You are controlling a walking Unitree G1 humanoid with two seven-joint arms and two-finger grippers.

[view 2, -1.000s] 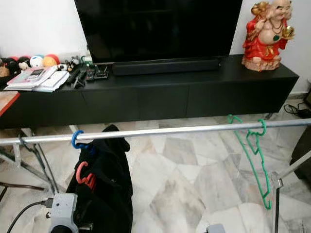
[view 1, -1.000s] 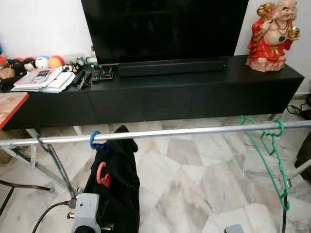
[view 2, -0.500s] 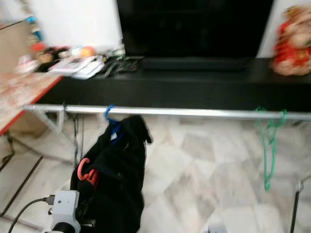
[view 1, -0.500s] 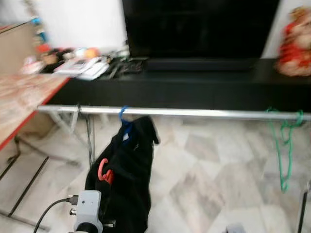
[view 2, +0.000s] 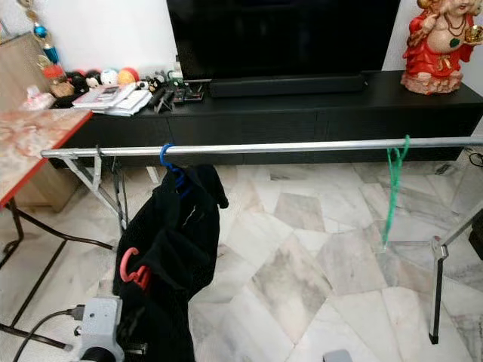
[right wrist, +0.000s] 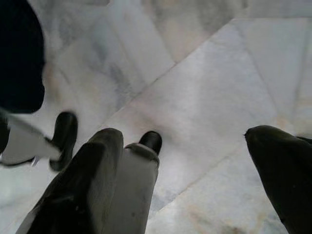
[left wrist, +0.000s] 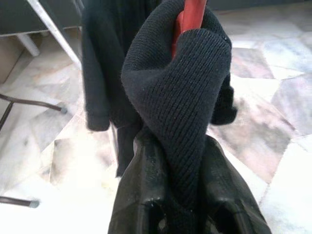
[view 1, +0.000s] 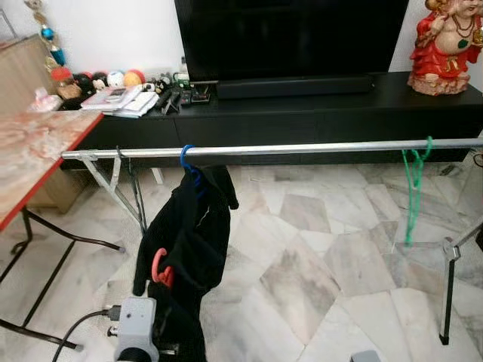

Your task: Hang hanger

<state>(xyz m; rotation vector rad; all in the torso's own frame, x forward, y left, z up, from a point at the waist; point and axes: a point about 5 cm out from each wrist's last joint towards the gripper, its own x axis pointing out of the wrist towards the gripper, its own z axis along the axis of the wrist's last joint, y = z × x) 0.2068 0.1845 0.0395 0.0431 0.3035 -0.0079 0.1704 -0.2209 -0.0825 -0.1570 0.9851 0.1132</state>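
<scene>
Pincer of the left arm point(left wrist: 178, 195) nearest, clamped on a black garment point(left wrist: 180, 97) draped over a red hanger point(view 1: 160, 270), not yet hung; right pincer point(right wrist: 185, 165) apart over floor; beyond, the rail point(view 1: 317, 148) already carries blue point(view 1: 187, 158) and green point(view 1: 412, 181) hangers

Marble floor point(view 1: 317, 249) — black TV console point(view 1: 302, 121), white wall point(view 1: 113, 34).

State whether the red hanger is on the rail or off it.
Off. The red hanger sits low inside black knitwear gripped by the left hand, below the rail.

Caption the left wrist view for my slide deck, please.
Left gripper clamps a black knit garment draped on a red hanger.
</scene>
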